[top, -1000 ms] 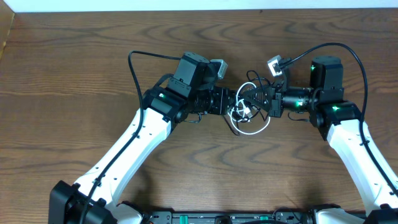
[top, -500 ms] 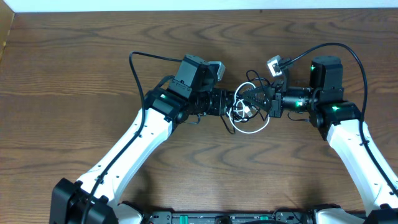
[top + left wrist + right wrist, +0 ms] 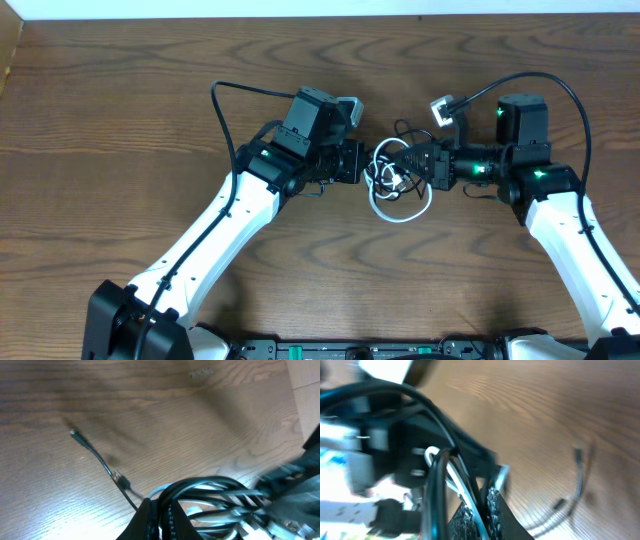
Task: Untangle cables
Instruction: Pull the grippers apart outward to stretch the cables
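Observation:
A tangle of thin cables (image 3: pixel 398 180) hangs between my two grippers at the table's middle. It holds one white cable (image 3: pixel 405 208) looping down and black cables (image 3: pixel 400 130) looping up. My left gripper (image 3: pixel 368 165) is shut on black strands at the tangle's left side; its view shows the jaws (image 3: pixel 161 515) pinching a black cable (image 3: pixel 210 491). My right gripper (image 3: pixel 418 165) is shut on the tangle's right side; its view shows the jaws (image 3: pixel 479 510) clamped on the white cable (image 3: pixel 465 491) and a black one. A loose black cable end (image 3: pixel 97 460) hangs above the wood.
The brown wooden table (image 3: pixel 120 130) spreads all around. Thick black arm cords (image 3: pixel 235 90) arch over each arm. A small grey-white connector block (image 3: pixel 441 106) sits on the right arm's cord. A white strip (image 3: pixel 320 8) runs along the far table edge.
The left gripper has stayed nearly in place, and so has the right. The tangle has shifted a little; the white loop sits a bit lower.

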